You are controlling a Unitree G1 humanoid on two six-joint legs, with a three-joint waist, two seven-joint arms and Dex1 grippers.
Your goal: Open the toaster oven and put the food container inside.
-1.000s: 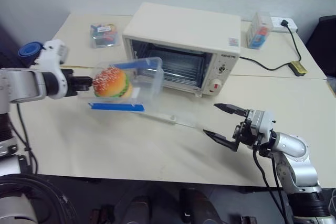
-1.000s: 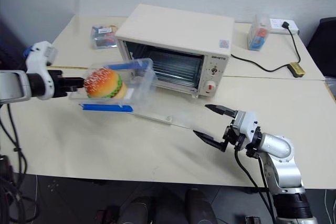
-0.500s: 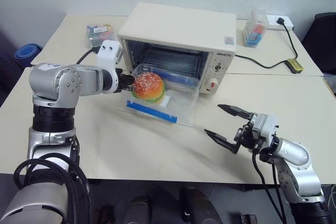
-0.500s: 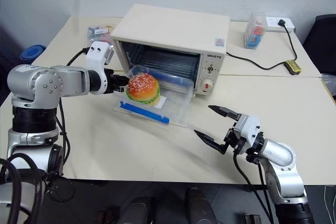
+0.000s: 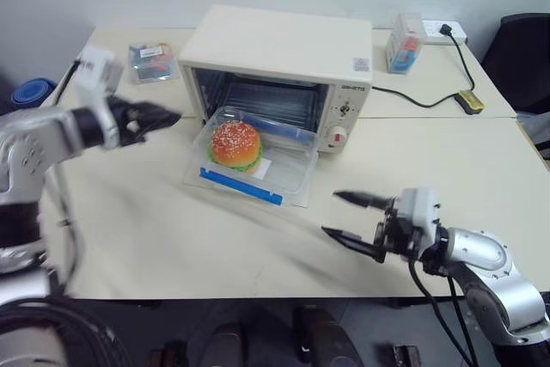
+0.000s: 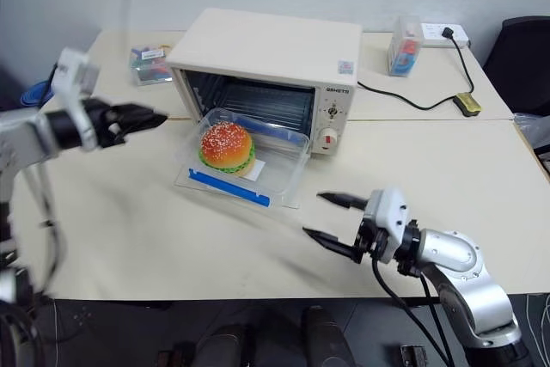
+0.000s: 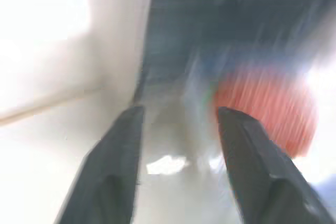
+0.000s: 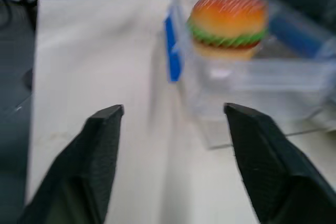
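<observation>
The cream-white toaster oven [image 5: 279,45] stands at the middle of the table, its glass door dropped flat in front of it. The clear food container [image 5: 288,165] with blue clip strips and a sesame-bun burger [image 5: 235,143] lies on that door, its far edge at the oven's mouth. My left gripper [image 5: 172,115] hovers to the left of the container, apart from it, open and holding nothing; its fingers [image 7: 123,145] frame the oven and burger in the left wrist view. Over the table's front right, my right gripper [image 5: 331,213] is open and points left toward the container [image 8: 252,82].
A small clear box of colourful items [image 5: 153,59] sits at the back left, an upright clear box [image 5: 402,40] and a power strip [image 5: 447,32] at the back right. A black cable [image 5: 425,102] runs behind the oven. Bare table [image 5: 172,229] lies in front.
My left gripper carried the container to the oven door, let go of it and pulled back to the left. The right gripper's fingers have drawn somewhat closer together.
</observation>
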